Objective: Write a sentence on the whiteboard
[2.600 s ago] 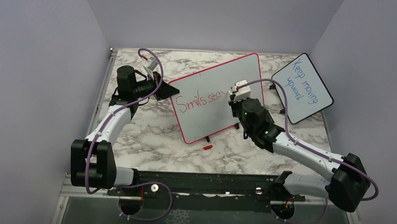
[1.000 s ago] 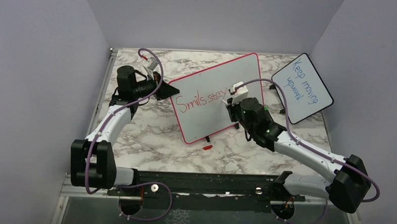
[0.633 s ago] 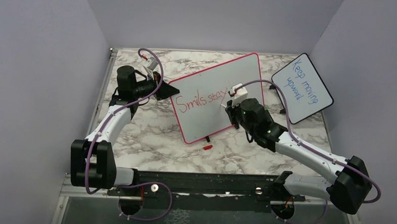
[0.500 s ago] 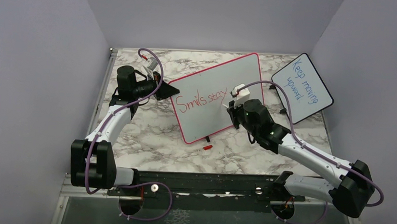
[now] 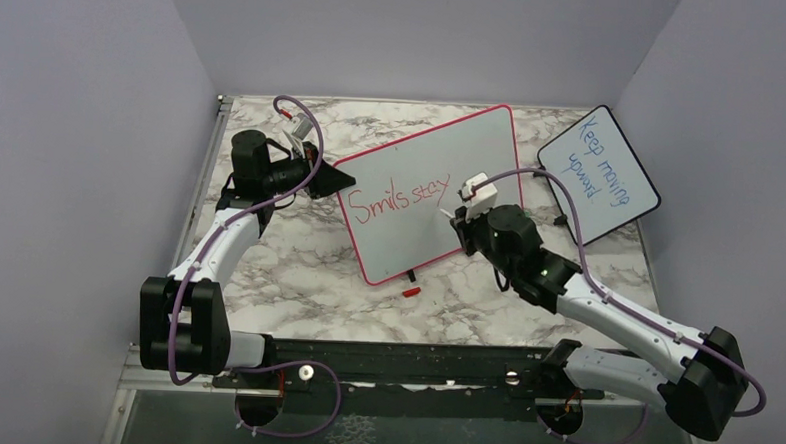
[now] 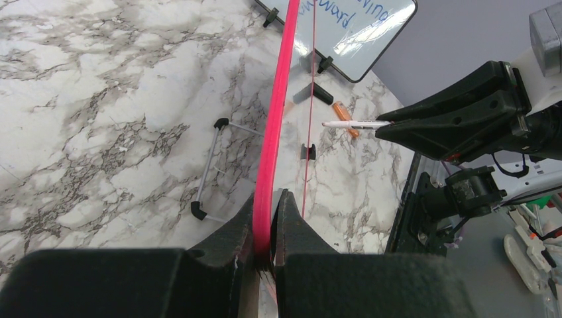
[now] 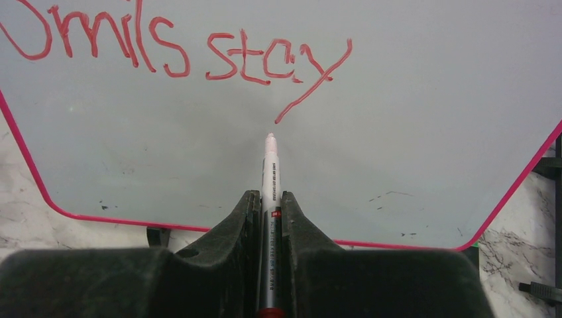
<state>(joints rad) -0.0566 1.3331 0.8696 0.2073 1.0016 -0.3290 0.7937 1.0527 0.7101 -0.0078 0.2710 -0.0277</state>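
Drawn back from the whiteboard (image 5: pixel 472 150) since earlier: right end effector (image 7: pixel 268 199), clenched on marker (image 7: pixel 270 165), tip off the surface. Stands tilted on table (image 5: pixel 297 268), edge gripped by left end effector (image 6: pixel 270 199). Reads "Smils stay"; judged an unfinished sentence (image 5: pixel 400 196), more words due.

The right tool (image 5: pixel 456 221), clamped on the white-barrelled red marker (image 7: pixel 269 173), has drawn back from the large white board with the red-pink frame (image 5: pixel 408 238) toward the near edge of the marbled desk (image 5: pixel 297 268). Its arm's elbow (image 5: pixel 707 388) has swung further right and lower in the top view. The red handwritten word "stay" (image 5: pixel 429 192), earlier cut short behind the tool, now reads whole with the y's long tail. The marker's tip now sits below that tail.
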